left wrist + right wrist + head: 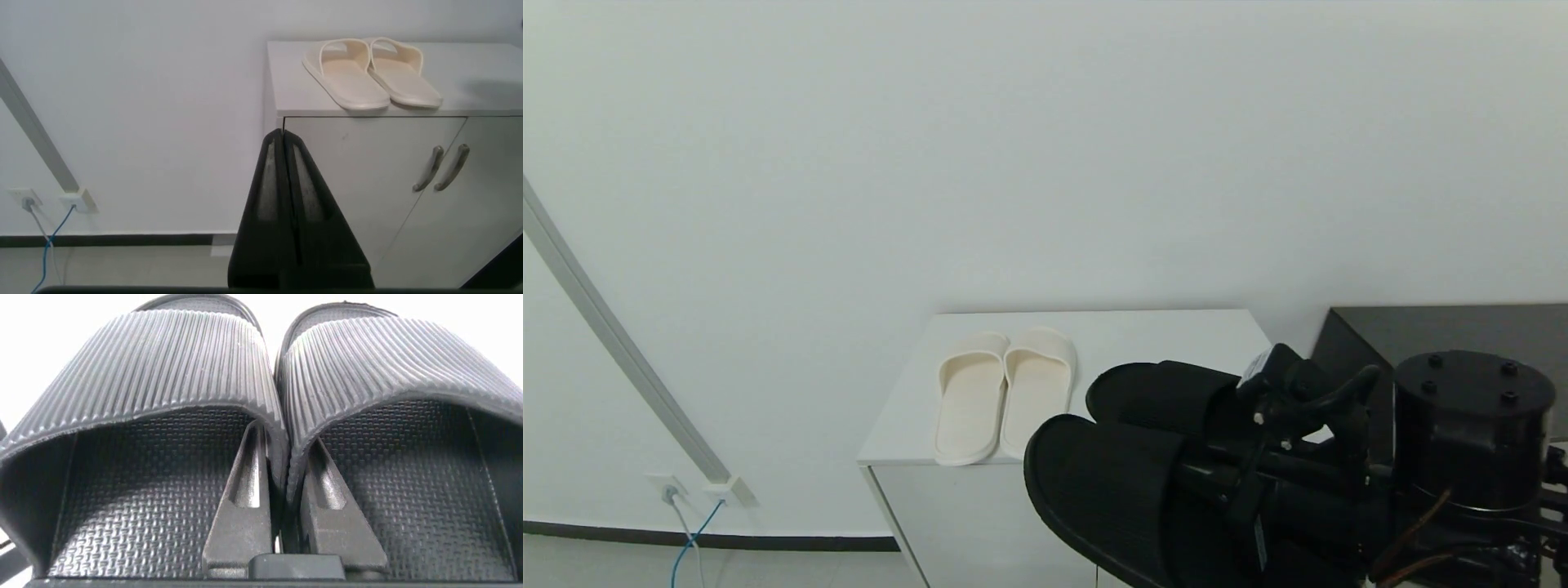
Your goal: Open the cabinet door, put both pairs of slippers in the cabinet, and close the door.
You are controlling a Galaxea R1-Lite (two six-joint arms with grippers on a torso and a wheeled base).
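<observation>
A pair of black slippers (1127, 457) (270, 416) was held up in the air by the right gripper (1217, 474) (282, 482), in front of the front right corner of a white cabinet (1160, 335) (359, 163). The two ribbed straps sat side by side, and the toe ends pointed away from the gripper. In the right wrist view, one dark finger (245, 506) lay inside each slipper. The inner side walls of the two slippers were pinched together between the fingers, so the gripper was clamped on the pair. A second pair, cream slippers (1005, 392) (372, 72), lay flat on the cabinet top. They were on its left half, touching each other, with heels at the front edge and straps toward the wall. The cabinet's two doors were closed, and their two curved handles (441, 167) sat close together where the doors met. The left gripper (283, 143) hung lower, in front of the cabinet's left front corner, its fingers pressed together with nothing between them. A dark surface (1445, 327) stood just beside the cabinet's right side. On the white wall to the left of the cabinet, near the floor, were two wall sockets (698, 490) (49, 200) with a blue cable (690, 547) hanging from them.
</observation>
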